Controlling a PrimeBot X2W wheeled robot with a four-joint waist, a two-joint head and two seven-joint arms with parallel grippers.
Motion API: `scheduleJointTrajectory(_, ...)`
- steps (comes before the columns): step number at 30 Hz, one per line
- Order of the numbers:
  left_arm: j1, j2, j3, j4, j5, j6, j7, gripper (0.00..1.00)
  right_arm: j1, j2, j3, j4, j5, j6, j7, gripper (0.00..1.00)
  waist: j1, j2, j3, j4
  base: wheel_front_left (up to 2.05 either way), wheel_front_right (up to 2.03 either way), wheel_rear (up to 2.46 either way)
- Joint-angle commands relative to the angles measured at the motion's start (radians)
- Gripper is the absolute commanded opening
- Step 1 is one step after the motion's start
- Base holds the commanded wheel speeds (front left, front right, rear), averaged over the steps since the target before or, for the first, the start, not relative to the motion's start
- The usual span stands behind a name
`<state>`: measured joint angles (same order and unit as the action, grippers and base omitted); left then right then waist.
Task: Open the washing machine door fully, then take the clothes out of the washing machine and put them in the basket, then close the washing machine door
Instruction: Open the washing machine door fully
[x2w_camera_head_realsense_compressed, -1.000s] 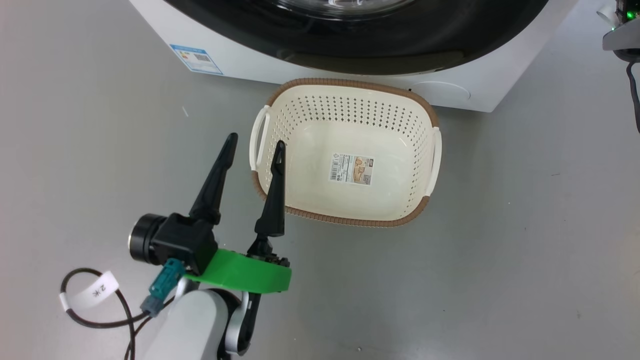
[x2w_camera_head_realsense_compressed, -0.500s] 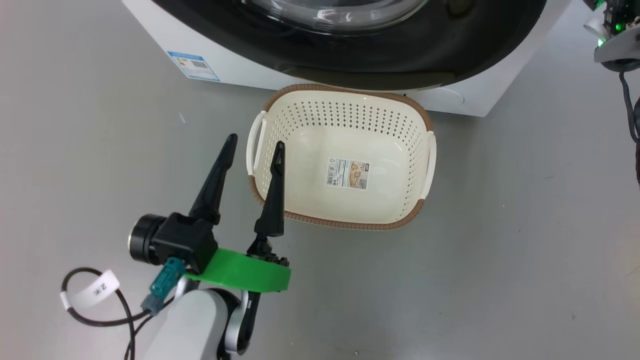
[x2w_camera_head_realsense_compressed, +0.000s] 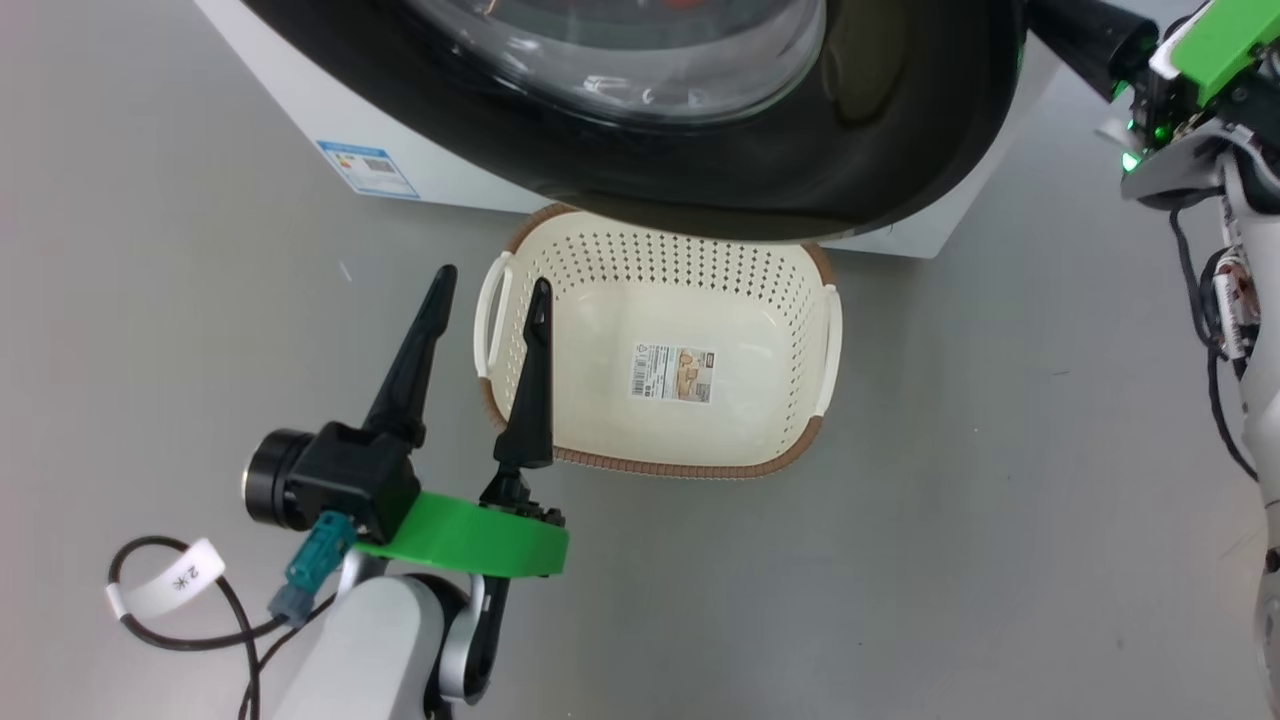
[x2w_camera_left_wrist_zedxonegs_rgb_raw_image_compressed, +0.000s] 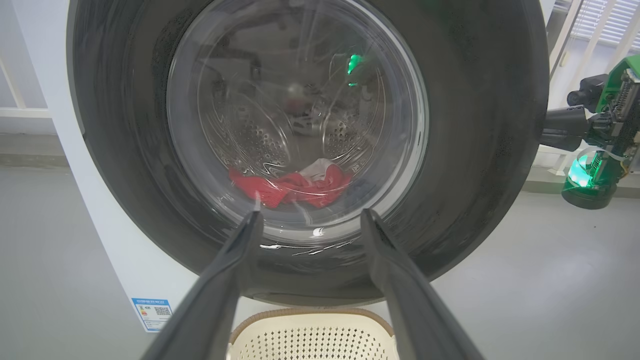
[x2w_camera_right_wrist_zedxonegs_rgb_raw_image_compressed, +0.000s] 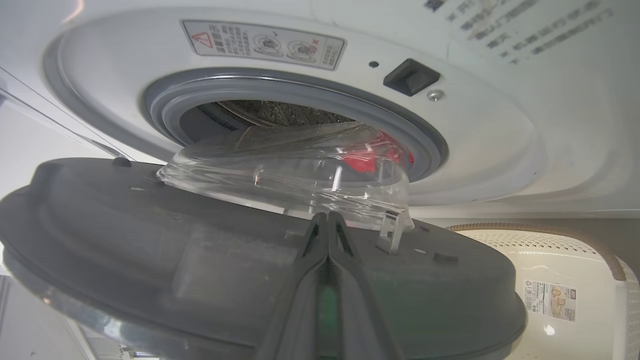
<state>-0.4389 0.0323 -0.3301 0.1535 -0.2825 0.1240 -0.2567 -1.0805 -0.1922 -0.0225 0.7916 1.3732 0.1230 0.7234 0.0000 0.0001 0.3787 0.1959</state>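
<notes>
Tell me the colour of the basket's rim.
Brown, with a woven look, on the cream basket. Clearest in the head view.

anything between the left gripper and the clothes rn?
Yes. The washing machine door is only partly open, and its glass bowl sits between the open left gripper and the red clothes inside the washing machine. In the head view the door also overhangs the basket's far rim.

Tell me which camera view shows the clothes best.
The left wrist view: the clothes show as a red and white heap through the washing machine door. The right wrist view gives a red patch past the door's glass; the head view, a faint red sliver.
</notes>
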Motion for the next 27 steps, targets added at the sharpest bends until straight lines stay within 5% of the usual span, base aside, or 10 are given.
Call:
scheduleJointTrajectory(1,-0.001,0.018,0.035,-0.019,0.007,-0.001,-0.005,1.00,0.014,0.030,0.009,-0.039,0.012,0.008,0.015,0.00,0.0000,-0.0001,-0.014,-0.009,0.00,0.00,0.00)
scheduleJointTrajectory(27,0.055,0.021,0.066,0.003,0.013,-0.018,-0.005,1.00,0.224,0.087,0.031,-0.189,0.013,0.008,0.107,0.00,0.0000,-0.0001,-0.137,-0.025,0.00,0.00,0.00)
